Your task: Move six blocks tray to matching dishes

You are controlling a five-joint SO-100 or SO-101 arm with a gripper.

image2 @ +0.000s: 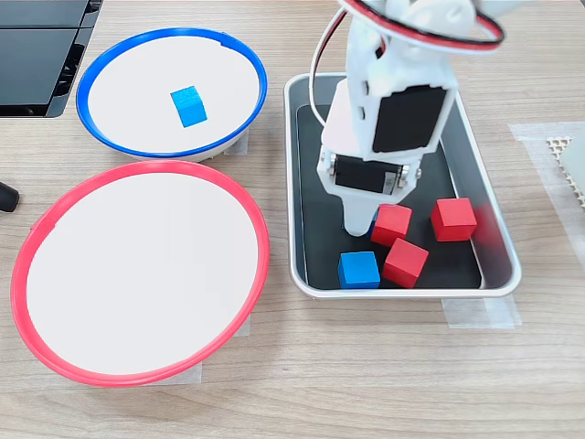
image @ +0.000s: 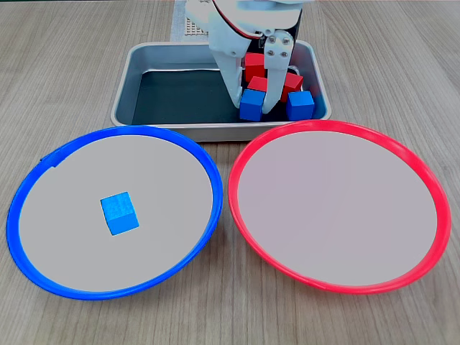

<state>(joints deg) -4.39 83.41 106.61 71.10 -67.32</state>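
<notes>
A: The gripper (image: pixel 256 100) is down in the tray (image: pixel 136 61), jaws parted around a blue block (image: pixel 252 105), not yet clamped as far as I can judge.

B: Close squarely; red blocks (image2: pixel 391 223) crowd it. Then lift straight, carry to the blue-rimmed dish (image: pixel 29 188), where 1 blue cube (image: pixel 118 213) lies. The red-rimmed dish (image: pixel 248 147) waits.

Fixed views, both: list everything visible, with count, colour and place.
blue blocks: three, bright blue; one in the blue-rimmed dish, two in the tray
red blocks: three, red; in the tray
tray: one, silver-grey, dark bottom; behind the dishes
blue-rimmed dish: one; holds one blue block
red-rimmed dish: one; holds nothing
perforated mat: one, pale; beside the tray
table: wood-grain
end effector: one, white; in the tray, fingers flanking a blue block
</notes>
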